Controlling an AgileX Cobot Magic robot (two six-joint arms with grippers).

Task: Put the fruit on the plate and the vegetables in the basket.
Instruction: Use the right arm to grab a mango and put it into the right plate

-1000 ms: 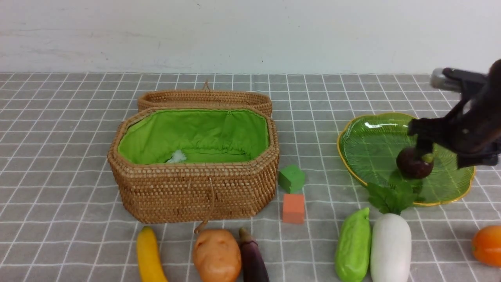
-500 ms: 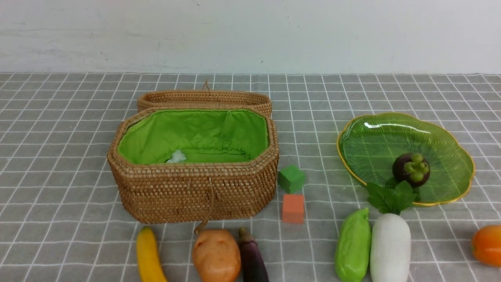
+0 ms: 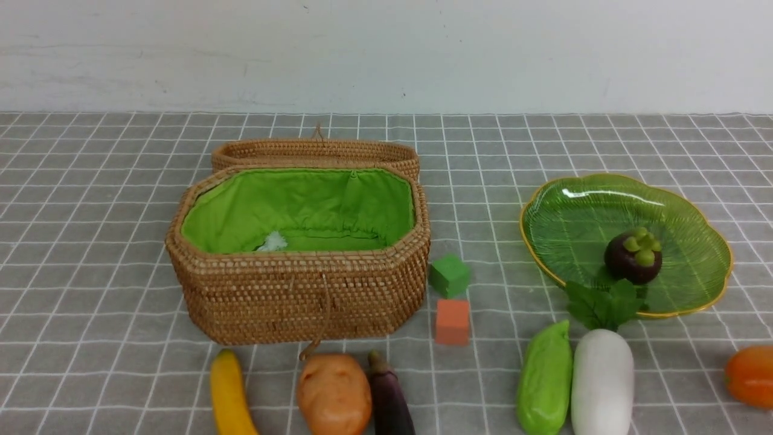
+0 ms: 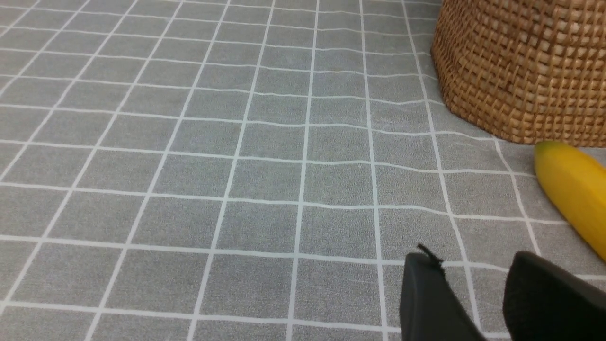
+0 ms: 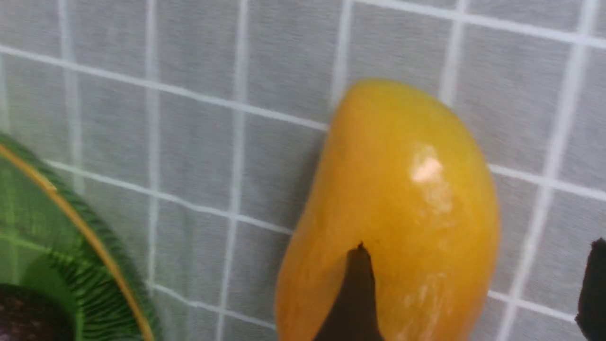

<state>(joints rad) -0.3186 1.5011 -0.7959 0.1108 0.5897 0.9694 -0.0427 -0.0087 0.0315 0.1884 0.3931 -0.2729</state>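
One fruit sits on the plate (image 3: 564, 208) – the round dark-purple mangosteen (image 3: 633, 261), its knobby green cap tipped up toward the camera, on ribbed green glass with a wavy gold rim. Along the near edge the banana (image 3: 228, 393), potato (image 3: 334, 394), eggplant (image 3: 389, 402), bumpy gourd (image 3: 545, 377) and smooth white radish (image 3: 602, 382) lie with their long axes running front to back. The radish's leaves point at the plate and overlap its rim – the eggplant's stem points at the woven basket (image 3: 302, 296). The glossy mango (image 3: 750, 376) lies far right on the checked cloth (image 4: 236, 166), below the right gripper (image 5: 476, 244), whose fingers are spread wide and hold nothing. The left gripper (image 4: 471, 258) shows its fingers slightly apart, near the banana.
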